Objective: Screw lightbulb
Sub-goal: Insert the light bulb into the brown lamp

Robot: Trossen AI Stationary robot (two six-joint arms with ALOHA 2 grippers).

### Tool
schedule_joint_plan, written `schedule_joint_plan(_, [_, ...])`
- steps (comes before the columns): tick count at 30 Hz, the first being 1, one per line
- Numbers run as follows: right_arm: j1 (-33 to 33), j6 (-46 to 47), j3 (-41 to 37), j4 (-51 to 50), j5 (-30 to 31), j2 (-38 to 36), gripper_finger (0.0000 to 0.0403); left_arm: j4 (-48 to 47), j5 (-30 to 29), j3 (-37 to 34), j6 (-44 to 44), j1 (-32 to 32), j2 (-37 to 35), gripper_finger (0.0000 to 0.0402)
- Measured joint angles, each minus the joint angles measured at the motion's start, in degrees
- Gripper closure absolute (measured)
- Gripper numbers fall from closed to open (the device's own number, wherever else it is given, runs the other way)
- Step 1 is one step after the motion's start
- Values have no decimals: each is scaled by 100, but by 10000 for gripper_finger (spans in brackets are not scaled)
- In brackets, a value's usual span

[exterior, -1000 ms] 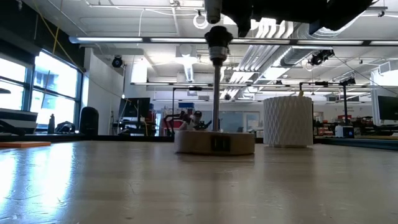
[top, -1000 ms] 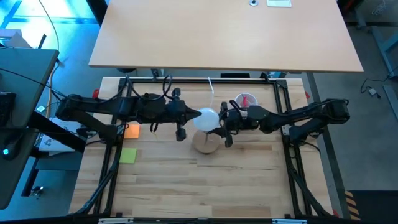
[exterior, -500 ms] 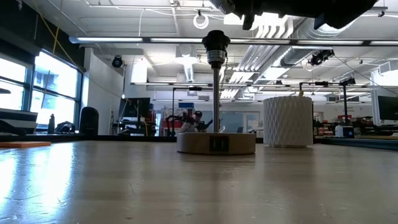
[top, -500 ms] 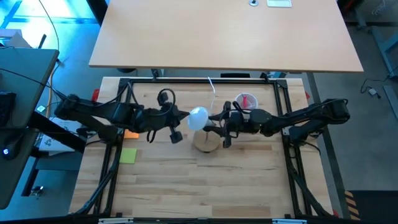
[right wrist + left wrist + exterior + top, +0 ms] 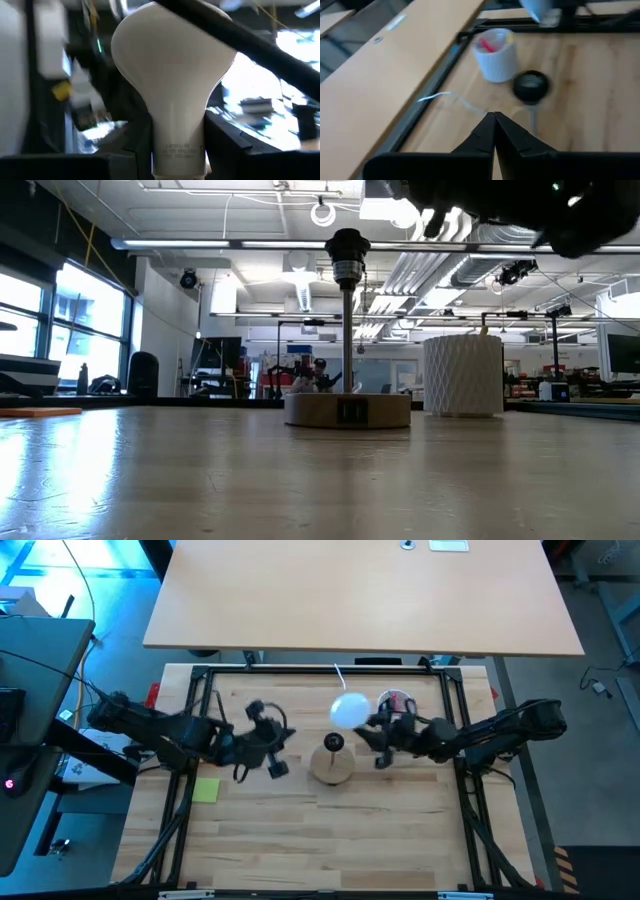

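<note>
- The right hand is gripping the lightbulb by its narrow neck, fingers clamped on it.
- It is holding the lightbulb up in the air, near the back edge of the worktop, beside the white latticed cup.
- The lamp stand is sitting in the middle of the worktop, its black socket pointing straight up with nothing in it.
- The socket is lying just in front of the lightbulb, toward the front edge.
- The lightbulb's neck needs to be pointing down over the socket.
- The left hand is moving, left of the stand, fingers pressed together, holding nothing.
</note>
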Motion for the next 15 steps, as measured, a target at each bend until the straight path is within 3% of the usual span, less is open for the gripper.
schedule_joint_plan(3, [-71,396,-424,1037,-666,86,268,1305,223,-609,406,-31,33,401])
schedule_joint_plan(5, [-36,495,-456,1013,-884,97,268,2650,480,-1159,908,-11,98,401])
schedule_joint_plan(8, [110,353,-246,1035,-1127,181,268,4951,1318,-1903,1687,101,354,392])
schedule_joint_plan(11, [303,75,32,973,-1532,216,268,6798,1788,-2292,2155,247,724,368])
schedule_joint_plan(15, [514,-330,361,602,-1664,213,269,8212,2038,-2379,2562,408,1370,308])
